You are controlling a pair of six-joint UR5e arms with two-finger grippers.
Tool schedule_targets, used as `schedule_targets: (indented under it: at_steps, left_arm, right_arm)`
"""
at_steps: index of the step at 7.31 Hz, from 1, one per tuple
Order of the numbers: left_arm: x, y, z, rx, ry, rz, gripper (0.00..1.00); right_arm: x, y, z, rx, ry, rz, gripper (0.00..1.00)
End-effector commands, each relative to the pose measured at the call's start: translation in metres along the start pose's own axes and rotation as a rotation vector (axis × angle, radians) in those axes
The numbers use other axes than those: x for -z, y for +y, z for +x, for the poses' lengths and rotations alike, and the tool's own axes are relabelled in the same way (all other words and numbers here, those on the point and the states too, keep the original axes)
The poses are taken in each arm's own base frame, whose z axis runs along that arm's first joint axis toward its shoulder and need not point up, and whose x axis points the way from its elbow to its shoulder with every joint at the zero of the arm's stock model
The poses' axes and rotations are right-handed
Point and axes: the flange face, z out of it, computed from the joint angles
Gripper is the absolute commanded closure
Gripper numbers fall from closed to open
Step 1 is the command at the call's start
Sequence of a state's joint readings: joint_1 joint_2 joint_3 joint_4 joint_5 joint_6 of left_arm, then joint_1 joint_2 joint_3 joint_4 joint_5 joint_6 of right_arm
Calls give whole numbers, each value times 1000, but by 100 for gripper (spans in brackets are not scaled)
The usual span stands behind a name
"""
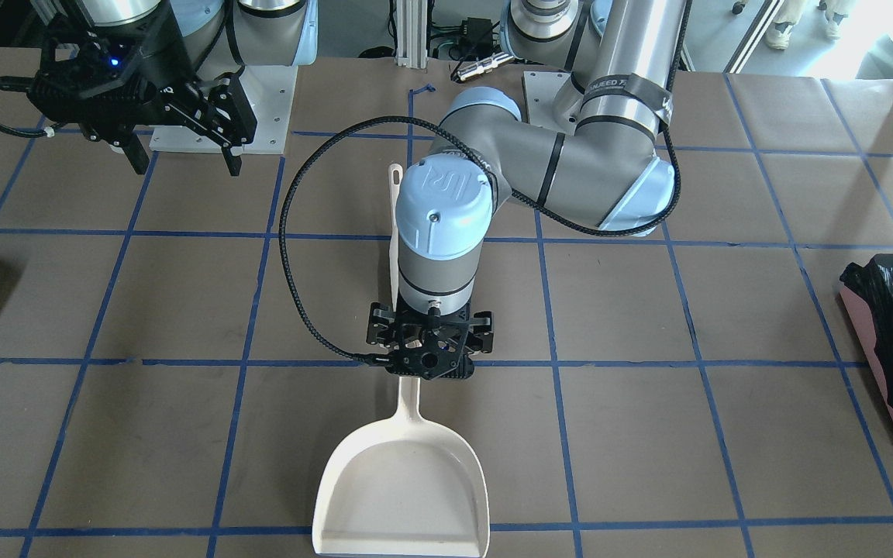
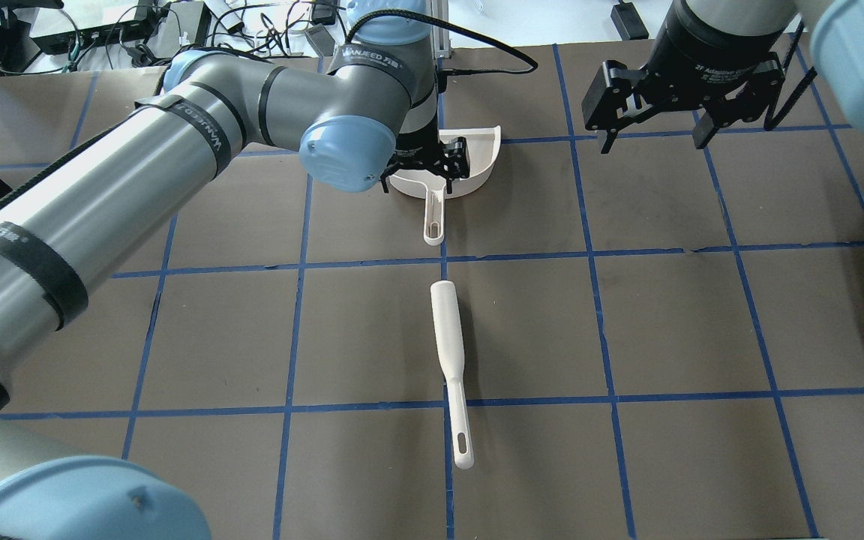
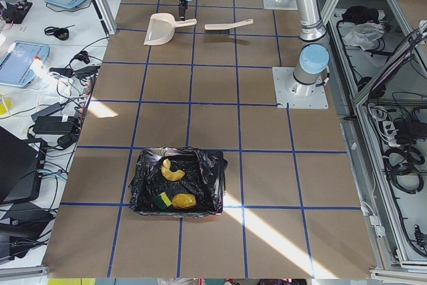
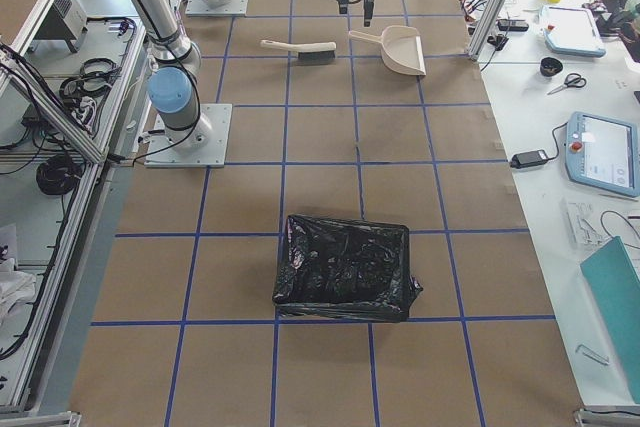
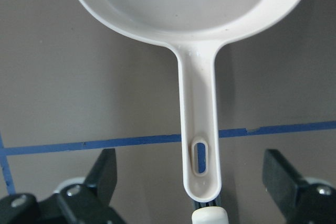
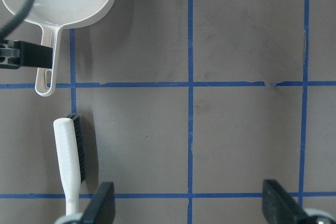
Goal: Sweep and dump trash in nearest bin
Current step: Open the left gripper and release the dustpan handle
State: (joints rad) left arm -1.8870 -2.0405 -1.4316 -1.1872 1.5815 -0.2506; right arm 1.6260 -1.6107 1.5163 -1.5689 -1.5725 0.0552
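From where I stand this job looks all but finished. The three bits of trash, a curved pale-yellow squash slice (image 3: 172, 170), a yellow-green spongy block (image 3: 162, 199) and a glossy orange-brown lump (image 3: 183, 200), lie together inside the large salmon-pink bin lined with a crinkled black plastic bag (image 3: 212, 181), at the table's end on the robot's left and well apart from both arms. I can see no trash on the brown table. The white plastic dustpan (image 1: 404, 488) sits flat on the table with its scoop empty. The left gripper (image 1: 431, 341) hangs right over the handle with its fingers spread wide on either side, not touching it as far as the wrist view shows. The white long-handled brush (image 2: 451, 352) lies loose just behind the pan's handle. The right gripper (image 2: 653, 127) hovers off to the side, spread apart and holding nothing. My guess is that only pulling the arms back remains.
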Motion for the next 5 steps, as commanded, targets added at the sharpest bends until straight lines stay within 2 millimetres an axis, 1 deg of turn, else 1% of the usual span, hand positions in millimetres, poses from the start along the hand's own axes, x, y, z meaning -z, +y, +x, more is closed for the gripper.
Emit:
schedule_targets:
  at_steps: [1,2,3,4,5]
  left_arm:
    - [39,0,-34,36,-37,62,0]
    - [56,3,-49,58,-39,62,0]
    - [76,16,-59,66,-55,40,0]
    - [92,29,-69,59,-115,45,0]
    - [104,40,-80,24,-139,61,0]
  right_arm:
    - [0,0,0,0,0,-1,0]
    - [0,0,0,0,0,-1,0]
    - [0,0,0,0,-3,1,0]
    - [0,0,-1,0,-6,1,0]
    - [0,0,-1,0,-6,1,0]
